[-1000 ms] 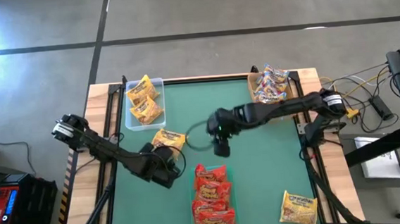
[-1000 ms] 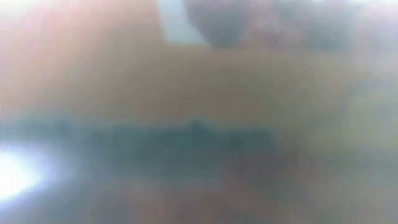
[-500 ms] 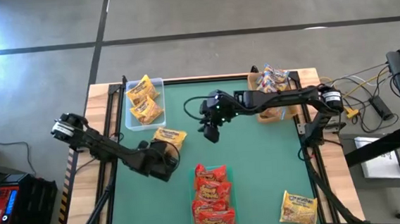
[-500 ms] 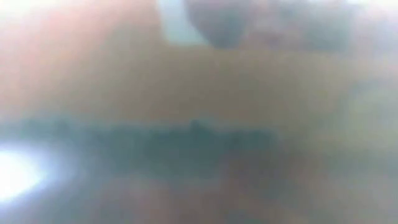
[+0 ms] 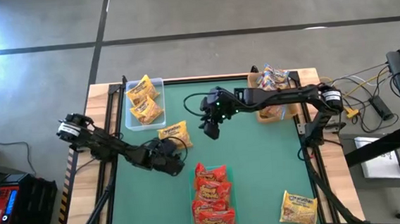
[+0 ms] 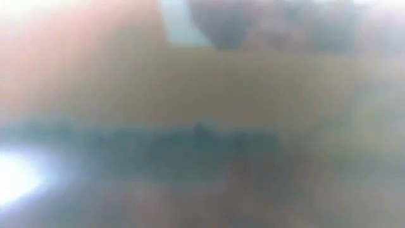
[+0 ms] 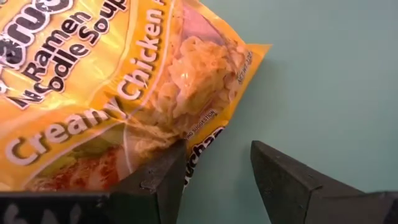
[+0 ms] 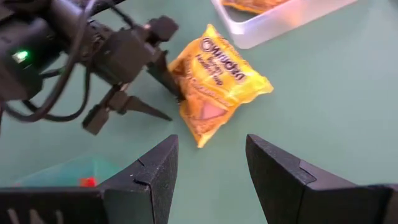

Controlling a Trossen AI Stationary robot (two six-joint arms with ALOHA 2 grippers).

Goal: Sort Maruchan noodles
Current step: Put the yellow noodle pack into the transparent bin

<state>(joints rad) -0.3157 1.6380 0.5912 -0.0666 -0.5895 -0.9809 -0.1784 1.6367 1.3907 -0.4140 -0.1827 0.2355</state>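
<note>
Our left hand (image 5: 176, 147) is right at the yellow crinkly plastic noodle packet (image 5: 174, 133) on the green desk (image 5: 260, 164). One finger (image 7: 163, 180) touches the packet's edge and the other stands on bare desk, so the hand is spread and holds nothing. Our right hand (image 5: 210, 130) hangs spread and empty just beside the packet, on its other side.

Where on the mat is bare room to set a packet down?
Free: the green mat between the red packets and the lone yellow packet, and the near-left corner. Crowded: mid-left, where left gripper, right gripper and the yellow packet meet.
</note>
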